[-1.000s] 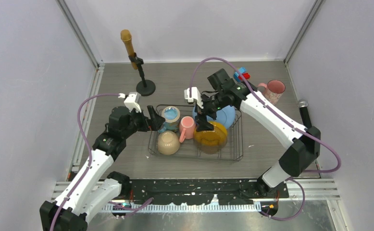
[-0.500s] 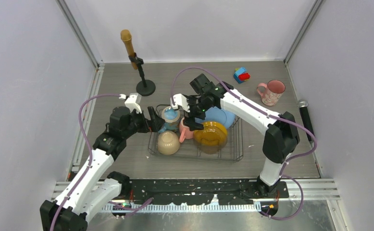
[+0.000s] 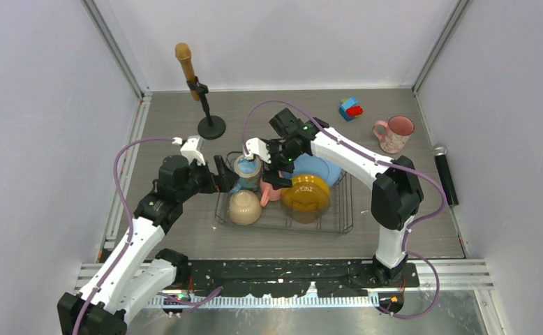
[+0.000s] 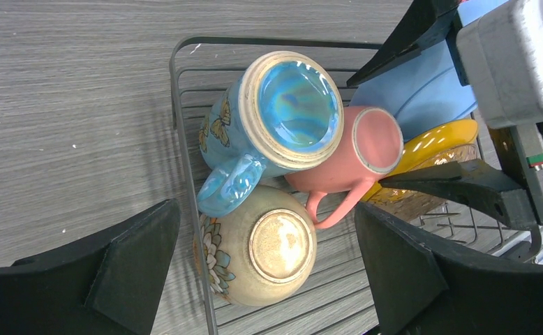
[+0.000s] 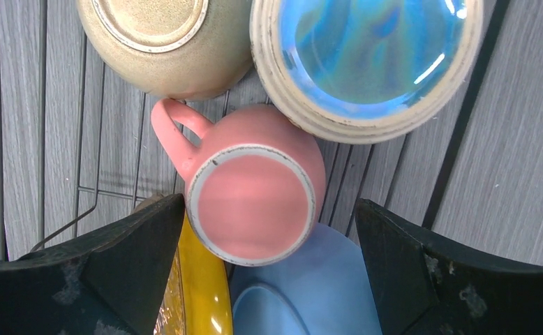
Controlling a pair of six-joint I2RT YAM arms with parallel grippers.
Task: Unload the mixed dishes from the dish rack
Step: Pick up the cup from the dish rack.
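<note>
Rack (image 3: 343, 202), top view: my right gripper (image 3: 274, 174) has swung off the yellow plate (image 3: 306, 195) to hang over the pink mug (image 3: 272, 190), jaws apart. My left gripper (image 3: 230, 178) sits unmoved beside the blue mug (image 3: 247, 167), also apart.
Left wrist: bowl (image 4: 258, 255) upside down (drain position), ungripped.
Right wrist: pink mug straddled, not touched. All three still racked.

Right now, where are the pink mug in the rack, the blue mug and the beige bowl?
pink mug (image 5: 249, 204), right wrist view, flat pink end.
blue mug (image 4: 291, 110), left wrist view, glossy blue centre.
beige bowl (image 4: 280, 244), left wrist view, round base.
</note>
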